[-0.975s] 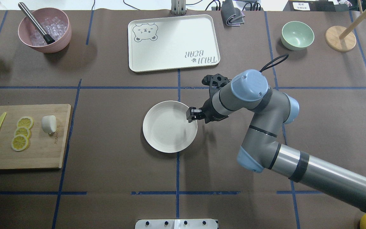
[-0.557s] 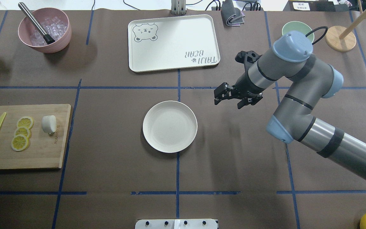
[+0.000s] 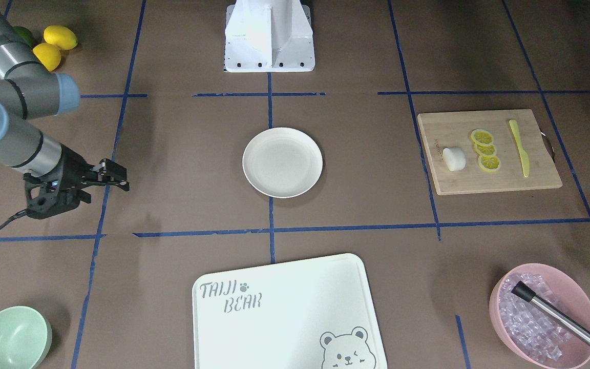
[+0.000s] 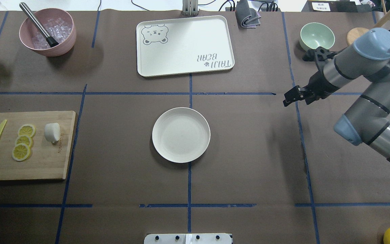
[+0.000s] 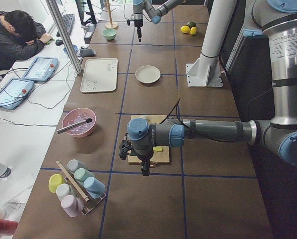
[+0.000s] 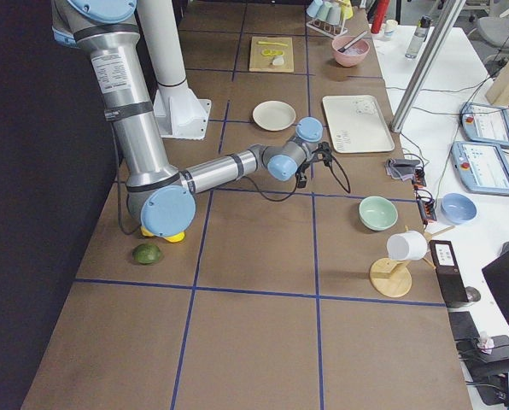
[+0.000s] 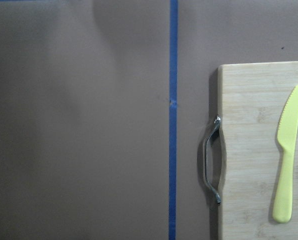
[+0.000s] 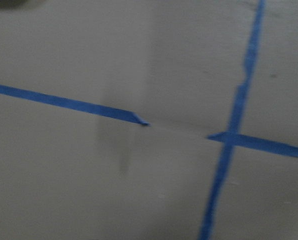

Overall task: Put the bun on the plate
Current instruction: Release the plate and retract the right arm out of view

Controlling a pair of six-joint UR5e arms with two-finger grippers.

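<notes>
The bun (image 4: 52, 131) is a small white lump lying on the wooden cutting board (image 4: 42, 162) at the table's left, beside the lemon slices (image 4: 23, 141). It shows again in the front view (image 3: 454, 158). The plate (image 4: 181, 135) sits bare at mid-table, likewise in the front view (image 3: 282, 162). My right gripper (image 4: 289, 97) hovers far to the plate's right, over a blue tape line, open and holding nothing (image 3: 116, 177). My left gripper (image 5: 145, 172) appears only in the left side view, above the board's outer end; it is wide open.
A yellow knife (image 7: 285, 155) lies on the board near its metal handle (image 7: 211, 162). At the back stand the bear-printed tray (image 4: 185, 45), a pink bowl (image 4: 47, 32) of ice with a metal tool, a mint-green bowl (image 4: 317, 36) and a wooden stand (image 4: 362, 41). Lemons (image 3: 54, 46) lie near the base.
My right arm has drawn back from the plate's right rim, swinging right and toward the far side near the mint-green bowl. Plate and bun have not moved.
</notes>
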